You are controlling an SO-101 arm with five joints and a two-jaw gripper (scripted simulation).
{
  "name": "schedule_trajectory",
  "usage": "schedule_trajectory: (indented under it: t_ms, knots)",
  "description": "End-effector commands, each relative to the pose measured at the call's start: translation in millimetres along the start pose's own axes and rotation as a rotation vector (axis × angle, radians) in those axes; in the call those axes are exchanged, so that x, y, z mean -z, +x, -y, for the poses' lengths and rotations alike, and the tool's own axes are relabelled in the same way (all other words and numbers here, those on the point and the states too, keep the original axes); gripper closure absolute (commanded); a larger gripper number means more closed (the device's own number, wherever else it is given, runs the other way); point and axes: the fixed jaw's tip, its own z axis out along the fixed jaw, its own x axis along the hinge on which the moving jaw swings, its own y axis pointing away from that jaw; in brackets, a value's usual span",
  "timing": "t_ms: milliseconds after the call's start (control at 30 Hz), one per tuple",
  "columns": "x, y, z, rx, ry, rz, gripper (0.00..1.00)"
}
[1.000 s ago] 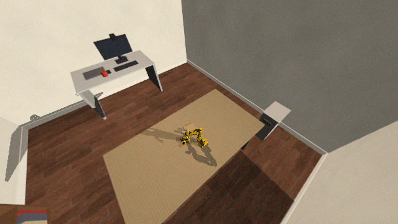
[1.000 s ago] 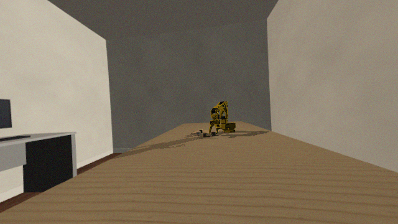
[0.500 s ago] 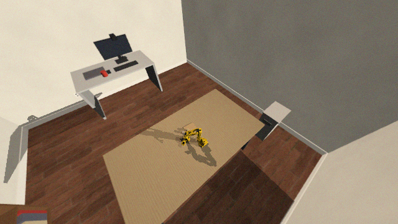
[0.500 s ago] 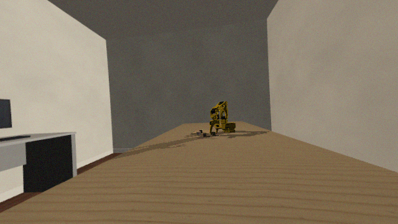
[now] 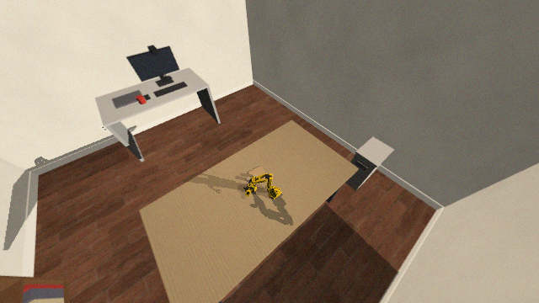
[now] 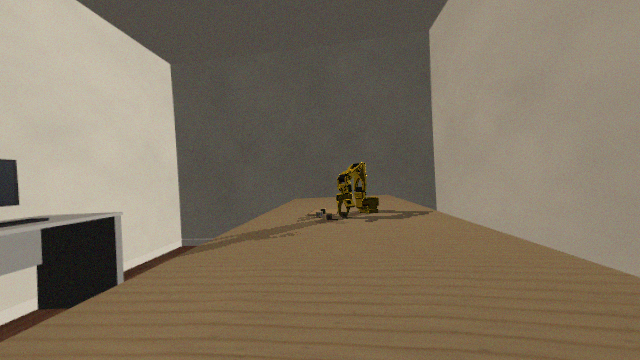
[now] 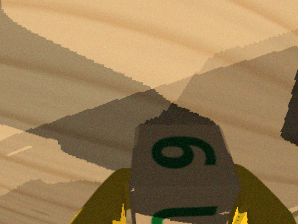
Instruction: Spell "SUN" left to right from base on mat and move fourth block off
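- Gripper, one [image 5: 248, 191] [image 6: 343, 213] [image 7: 183, 172]: jaws drawn in narrow, a finger against each side of a block.
- Lettered block, one [image 7: 182, 155]: between the fingers, low over the table; dark green "6" on one face, green marking on the next — cut off by the wrist view's lower edge.
- Small blocks, a group [image 6: 323, 214]: on the table near the gripper; letters too small to read.
- Mat, pale tan [image 5: 256, 170]: beside the arm, partly hidden.
- Arm, yellow and black [image 5: 268, 180] [image 6: 357, 172]: bent over the wooden table [image 5: 202, 236] [image 6: 350, 290].
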Motion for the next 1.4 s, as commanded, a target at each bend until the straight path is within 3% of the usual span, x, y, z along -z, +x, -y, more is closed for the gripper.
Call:
schedule_trajectory:
  t_ms: [0, 333, 667, 967, 1367]
  knots:
    - [8.4, -5.6, 10.6, 0.0, 0.053, 0.037, 0.87]
    - [8.4, -5.6, 10.8, 0.0, 0.053, 0.037, 0.87]
    - [8.4, -5.6, 10.8, 0.0, 0.053, 0.037, 0.99]
    - [9.4, -5.7, 10.9, 0.0, 0.053, 0.037, 1.0]
    - [33.4, -6.3, 11.1, 0.0, 0.053, 0.037, 1.0]
